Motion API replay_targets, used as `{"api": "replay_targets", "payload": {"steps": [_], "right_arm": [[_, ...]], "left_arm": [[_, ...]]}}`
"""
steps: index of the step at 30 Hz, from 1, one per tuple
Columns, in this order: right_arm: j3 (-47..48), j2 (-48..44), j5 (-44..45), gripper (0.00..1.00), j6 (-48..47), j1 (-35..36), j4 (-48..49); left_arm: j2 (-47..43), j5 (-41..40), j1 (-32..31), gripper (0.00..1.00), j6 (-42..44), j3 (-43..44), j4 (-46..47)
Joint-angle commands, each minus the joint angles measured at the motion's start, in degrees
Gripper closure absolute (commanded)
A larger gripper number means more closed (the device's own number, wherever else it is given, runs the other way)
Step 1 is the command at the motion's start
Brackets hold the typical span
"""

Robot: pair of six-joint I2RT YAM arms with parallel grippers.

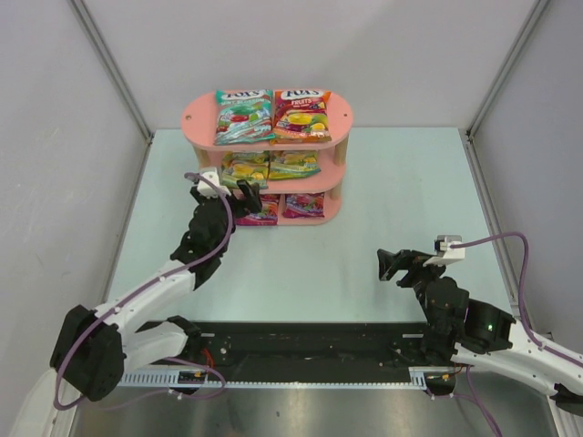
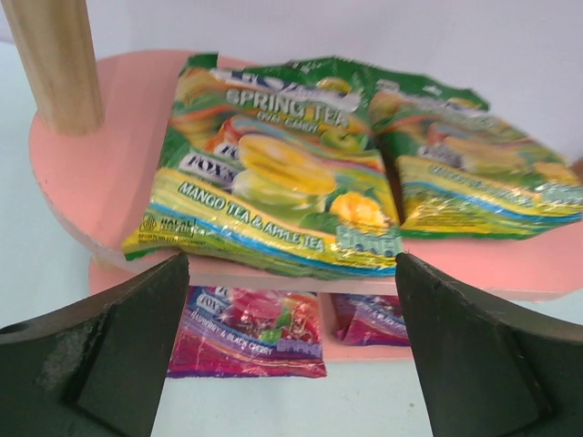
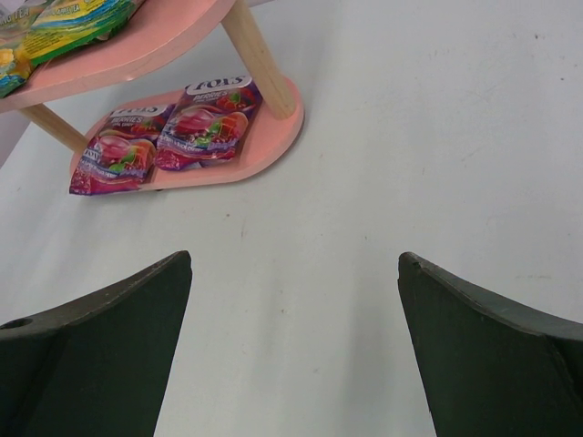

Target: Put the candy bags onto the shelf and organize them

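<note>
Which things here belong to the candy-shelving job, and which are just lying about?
Job: pink three-tier oval shelf; glossy teal candy bag and red-orange bag (top); two yellow-green bags (middle); two purple bags (bottom).
Other: pale green table, grey walls, black base rail.

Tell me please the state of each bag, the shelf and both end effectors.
Teal bag: flat, top tier, left.
Red-orange bag: flat, top tier, right.
Yellow-green bags: flat, side by side, middle tier.
Purple bags: flat, side by side, bottom tier.
Shelf: upright, holding six bags.
Left end effector: open, empty, near middle tier.
Right end effector: open, empty, above table.
</note>
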Motion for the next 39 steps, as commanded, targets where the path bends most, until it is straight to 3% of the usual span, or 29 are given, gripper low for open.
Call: {"api": "replay_targets", "payload": {"steps": [1, 30, 39], "right_arm": [[-0.1, 0.5, 1.2, 0.00, 1.0, 0.3, -0.1], [-0.1, 1.3, 1.3, 0.00, 0.8, 0.3, 0.1], [-0.1, 1.3, 1.4, 0.00, 0.6, 0.2, 0.3]], "left_arm": [[-3.7, 2.8, 0.3, 0.00, 2.4, 0.9, 2.8], [6.7, 2.8, 0.4, 0.00, 4.5, 4.6, 6.3], [3.2, 2.8, 0.4, 0.00, 5.2, 4.1, 5.7]]}}
